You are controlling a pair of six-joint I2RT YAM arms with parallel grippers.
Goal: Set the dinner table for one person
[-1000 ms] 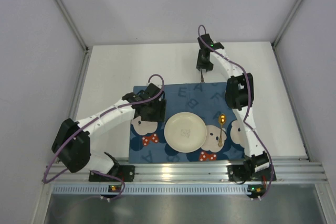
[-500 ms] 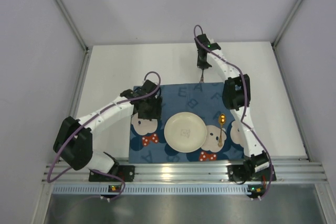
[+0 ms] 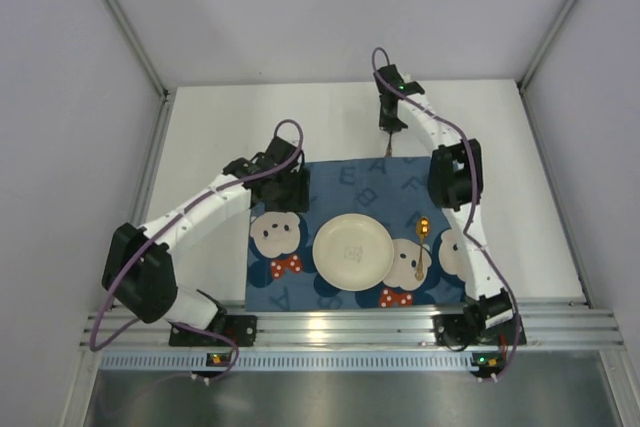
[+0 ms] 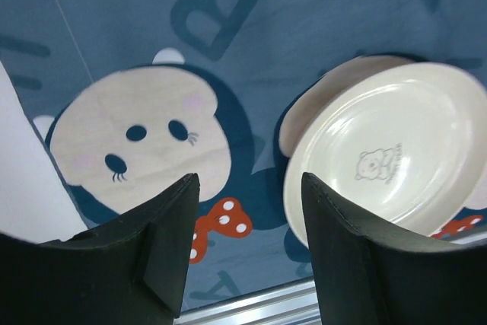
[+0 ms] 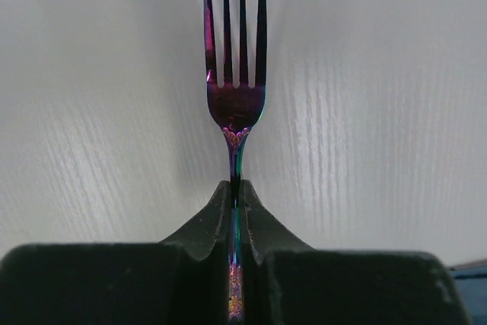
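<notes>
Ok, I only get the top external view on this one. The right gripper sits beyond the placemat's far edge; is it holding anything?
Observer: Yes, the right gripper is shut on the handle of an iridescent fork, tines pointing away from it.
Operator: What's behind the fork?
Observer: Only the white dinner table.
Operator: And the left gripper?
Observer: The left gripper is open and empty, above the placemat beside the plate.

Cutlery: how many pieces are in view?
2. A fork clamped in the right gripper over the dinner table; a spoon lies on the placemat, right of the plate. None seems hidden.
</notes>
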